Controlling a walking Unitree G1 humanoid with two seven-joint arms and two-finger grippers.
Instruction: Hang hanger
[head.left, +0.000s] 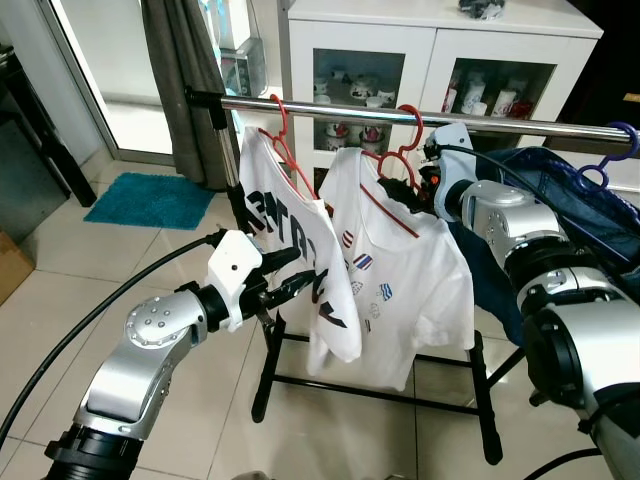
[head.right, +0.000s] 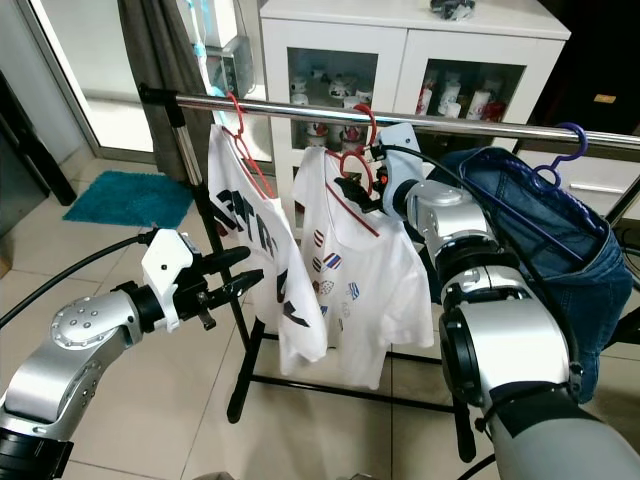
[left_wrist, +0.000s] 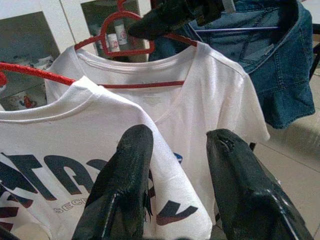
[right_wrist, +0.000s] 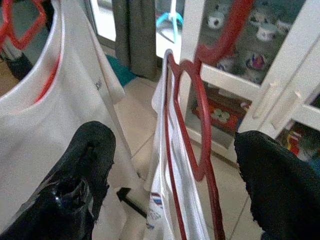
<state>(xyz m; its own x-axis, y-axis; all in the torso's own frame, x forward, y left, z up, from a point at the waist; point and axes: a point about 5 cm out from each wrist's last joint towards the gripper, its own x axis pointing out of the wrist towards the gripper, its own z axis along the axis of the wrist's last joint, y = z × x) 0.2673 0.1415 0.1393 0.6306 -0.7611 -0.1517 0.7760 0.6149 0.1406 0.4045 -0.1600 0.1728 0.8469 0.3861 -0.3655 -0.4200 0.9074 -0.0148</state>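
From the head views, your right gripper (head.left: 412, 188) sits up at the red hanger (head.left: 400, 160) on the rail (head.left: 420, 117). Your left gripper (head.right: 235, 272) floats beside the lettered shirt (head.right: 255, 250), a little open and empty.

Your left wrist shows both fingers (left_wrist: 125, 185) apart.

Your right wrist shows fingers (right_wrist: 85, 175) wide, hanger (right_wrist: 195, 115) between them, not touching.

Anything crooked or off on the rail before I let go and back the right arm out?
Nothing is damaged or fallen. Both red hangers' hooks sit over the rail. The second red hanger stands between the open fingers of the right gripper. The left gripper hovers open beside the lettered T-shirt.
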